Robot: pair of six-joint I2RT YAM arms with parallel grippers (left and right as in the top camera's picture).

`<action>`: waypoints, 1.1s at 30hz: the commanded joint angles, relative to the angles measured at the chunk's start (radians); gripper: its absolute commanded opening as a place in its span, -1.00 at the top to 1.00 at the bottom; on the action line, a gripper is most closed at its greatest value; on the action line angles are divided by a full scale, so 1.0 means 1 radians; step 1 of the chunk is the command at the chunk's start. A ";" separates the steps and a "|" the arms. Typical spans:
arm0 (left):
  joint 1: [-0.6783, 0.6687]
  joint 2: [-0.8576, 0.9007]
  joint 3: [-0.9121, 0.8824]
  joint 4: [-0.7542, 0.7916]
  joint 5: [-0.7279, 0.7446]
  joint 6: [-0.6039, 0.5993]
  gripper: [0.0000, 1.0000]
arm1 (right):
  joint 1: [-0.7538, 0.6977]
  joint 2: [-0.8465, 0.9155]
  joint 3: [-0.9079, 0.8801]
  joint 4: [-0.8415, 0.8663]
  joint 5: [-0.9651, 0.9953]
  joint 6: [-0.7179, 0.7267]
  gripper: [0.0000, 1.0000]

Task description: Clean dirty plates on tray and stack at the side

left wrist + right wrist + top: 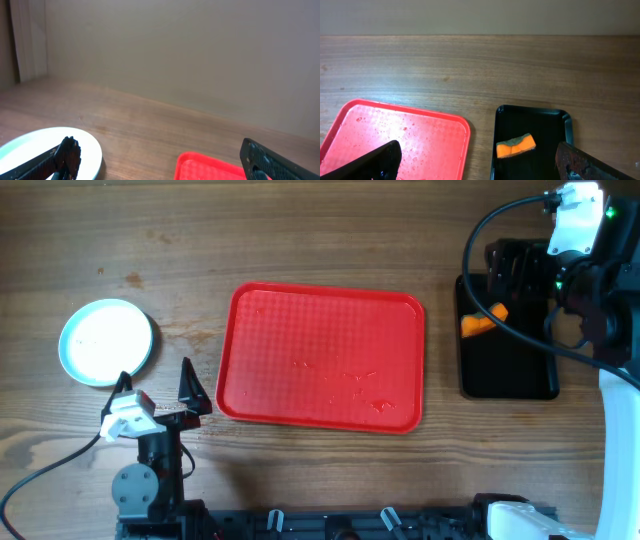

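From above, the red tray [320,360] lies in the middle of the tabletop [330,240]. Its bumpy floor shows a few small wet spots. A round pale plate [107,342] sits on the tabletop to the left of the tray, apart from it. I cannot tell if more plates lie under it. The left gripper [158,390] is near the front edge, between the plate and the tray, with its jaws wide apart. The right arm [585,250] reaches over a black tray [505,375] on the right, where an orange sponge [480,322] lies.

The left wrist view shows the plate's clean white face at the near left. A corner of the red tray is at the near right, and the jaws are spread wide.

The right wrist view looks down on the wet red tray on the left. The black tray with the sponge is on the right. The right gripper [477,157] has its jaws wide apart.
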 commanded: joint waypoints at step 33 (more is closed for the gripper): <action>0.006 -0.010 -0.146 0.020 0.163 0.125 -1.00 | 0.002 0.031 0.019 0.003 -0.010 -0.009 -0.99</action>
